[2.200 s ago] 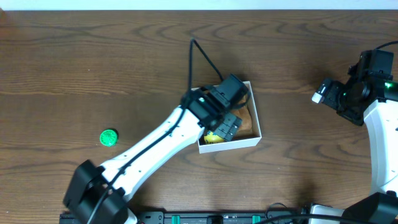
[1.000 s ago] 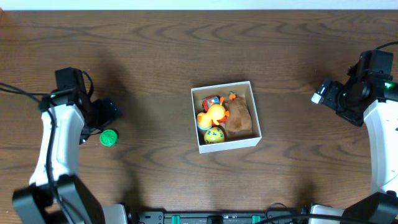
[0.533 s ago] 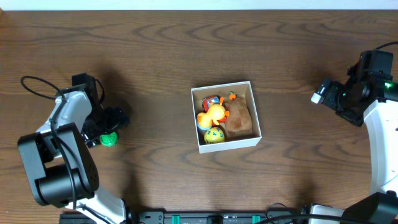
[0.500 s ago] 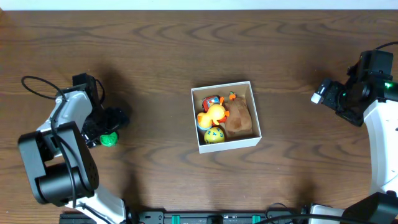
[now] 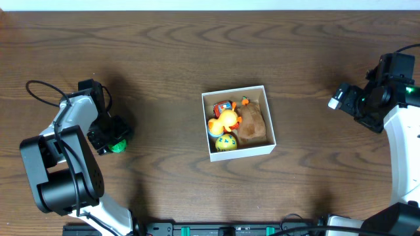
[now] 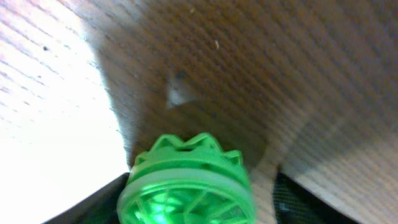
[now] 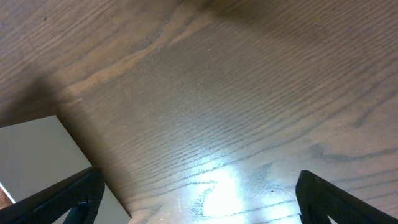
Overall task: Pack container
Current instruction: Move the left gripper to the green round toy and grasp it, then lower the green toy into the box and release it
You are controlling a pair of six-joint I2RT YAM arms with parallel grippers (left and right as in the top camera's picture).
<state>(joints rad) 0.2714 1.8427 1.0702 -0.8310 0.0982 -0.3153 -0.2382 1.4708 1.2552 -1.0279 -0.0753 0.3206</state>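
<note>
The container is a small white box with a tan inside at the table's middle. It holds an orange duck, a yellow ball, a red toy and a brown piece. A green ribbed wheel-shaped toy lies on the table at the far left. My left gripper is down over it. In the left wrist view the green toy sits between the open fingers. My right gripper hangs open and empty at the far right; in the right wrist view it is over bare wood.
The table is dark brown wood. A black cable loops by the left arm. A pale grey flat shape shows at the left edge of the right wrist view.
My left arm left the container, swung to the far left and came down over the green toy. The right arm has not moved.
</note>
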